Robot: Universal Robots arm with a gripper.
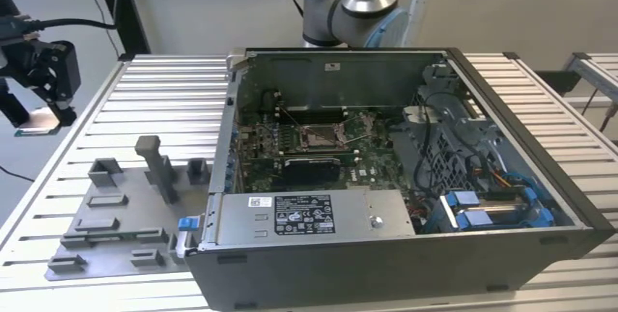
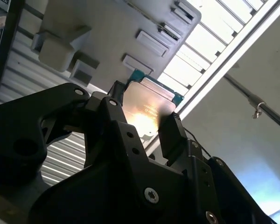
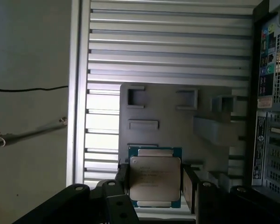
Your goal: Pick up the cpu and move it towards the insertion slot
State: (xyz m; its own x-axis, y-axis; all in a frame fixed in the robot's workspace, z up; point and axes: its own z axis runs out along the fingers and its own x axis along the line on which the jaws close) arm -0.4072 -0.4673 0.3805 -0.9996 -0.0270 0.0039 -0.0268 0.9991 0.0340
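The ribbed metal table (image 1: 164,95) carries an open computer case (image 1: 386,268) in the middle of the exterior view and a grey fixture plate (image 1: 121,243) at the lower left. Inside the case a green circuit board (image 1: 372,171) is seen, with the insertion slot (image 1: 322,135) near its centre, its metal frame and thin lever raised.

The claw (image 1: 40,109) is held at the far left of the exterior view, above the table's outer edge and clear of the fixture plate. It is pinched on the cpu (image 1: 37,122), whose two opposite edges are gripped between the black fingers (image 3: 189,186) in both wrist views, the silvery top kept flat.

The slot is thus placed well apart from the cpu, towards the exterior view's right, beyond the case's near side wall.
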